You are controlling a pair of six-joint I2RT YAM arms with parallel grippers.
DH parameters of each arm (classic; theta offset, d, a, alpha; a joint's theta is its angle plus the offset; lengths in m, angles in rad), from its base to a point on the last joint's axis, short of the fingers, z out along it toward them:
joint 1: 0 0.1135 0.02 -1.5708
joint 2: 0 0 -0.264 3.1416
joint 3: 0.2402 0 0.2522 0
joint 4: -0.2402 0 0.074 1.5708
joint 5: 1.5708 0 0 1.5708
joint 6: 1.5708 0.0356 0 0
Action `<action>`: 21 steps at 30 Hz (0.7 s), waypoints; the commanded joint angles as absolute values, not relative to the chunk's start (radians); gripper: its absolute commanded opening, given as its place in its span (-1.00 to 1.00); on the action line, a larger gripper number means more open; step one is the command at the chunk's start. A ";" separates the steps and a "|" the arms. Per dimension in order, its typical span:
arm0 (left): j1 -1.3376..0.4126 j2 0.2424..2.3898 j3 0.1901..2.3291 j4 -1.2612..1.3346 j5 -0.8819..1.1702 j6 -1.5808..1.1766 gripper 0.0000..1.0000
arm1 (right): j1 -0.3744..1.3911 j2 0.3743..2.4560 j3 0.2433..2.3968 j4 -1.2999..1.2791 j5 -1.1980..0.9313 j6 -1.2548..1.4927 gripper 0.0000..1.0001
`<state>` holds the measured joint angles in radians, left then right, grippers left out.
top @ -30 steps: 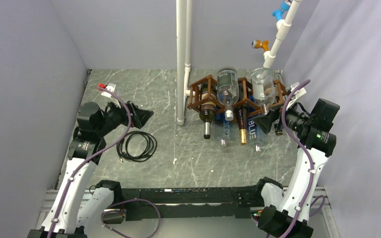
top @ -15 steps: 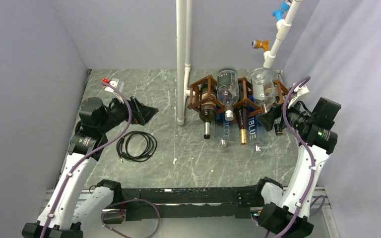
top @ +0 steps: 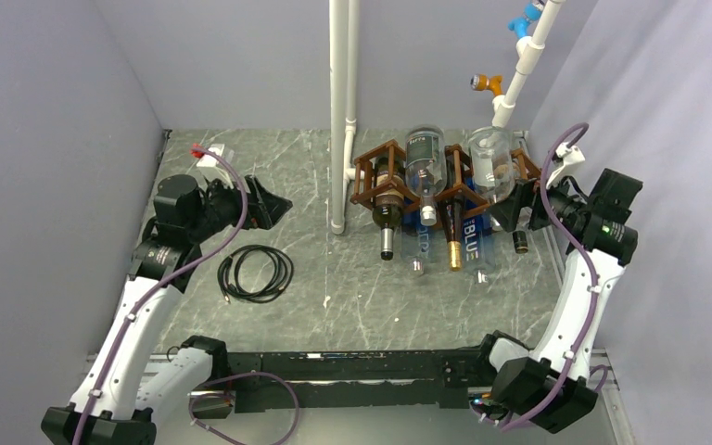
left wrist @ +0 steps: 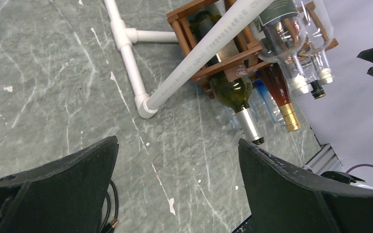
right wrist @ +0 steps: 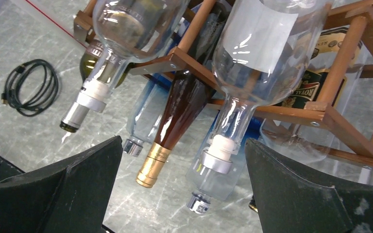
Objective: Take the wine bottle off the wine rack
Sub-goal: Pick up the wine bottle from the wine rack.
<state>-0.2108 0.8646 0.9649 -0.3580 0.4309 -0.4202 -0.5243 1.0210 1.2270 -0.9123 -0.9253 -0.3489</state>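
Observation:
The brown wooden wine rack (top: 368, 175) stands at the back of the table and holds several bottles, necks toward me. A dark green wine bottle (top: 387, 215) with a silver neck lies in its left cell. A brown bottle (top: 451, 237) with a gold cap lies in the middle. A clear bottle (top: 492, 165) lies at the upper right. My right gripper (top: 508, 209) is open and empty, at the rack's right end. In the right wrist view its jaws (right wrist: 183, 141) frame the clear bottle's corked neck (right wrist: 223, 141) and the brown bottle (right wrist: 177, 109). My left gripper (top: 271, 206) is open and empty, left of the rack (left wrist: 178, 26).
A white pipe stand (top: 338, 111) rises just left of the rack, its foot on the table (left wrist: 126, 53). A coiled black cable (top: 255, 273) lies under my left arm. Clear bottles with blue labels (top: 470, 237) lie on the table under the rack. Grey walls close in both sides.
My left gripper has hardly moved. My right gripper has moved back, closer to the rack's right end. Both stay open.

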 commanded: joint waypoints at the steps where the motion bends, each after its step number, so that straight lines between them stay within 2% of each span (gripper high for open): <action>1: -0.214 0.870 0.953 -0.361 0.401 -0.416 0.98 | -0.491 1.044 1.306 -0.943 -0.856 -0.405 0.99; 14: -0.214 0.909 0.920 -0.314 0.386 -0.426 0.98 | -0.333 1.121 1.369 -0.951 -0.634 -0.413 0.99; 21: -0.214 0.911 0.902 -0.289 0.397 -0.444 0.98 | -0.261 1.166 1.428 -0.963 -0.676 -0.386 0.99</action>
<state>-0.2111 0.9142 0.9028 -0.3470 0.3939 -0.4316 -0.2966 1.1500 1.3514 -0.9653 -0.6575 -0.4095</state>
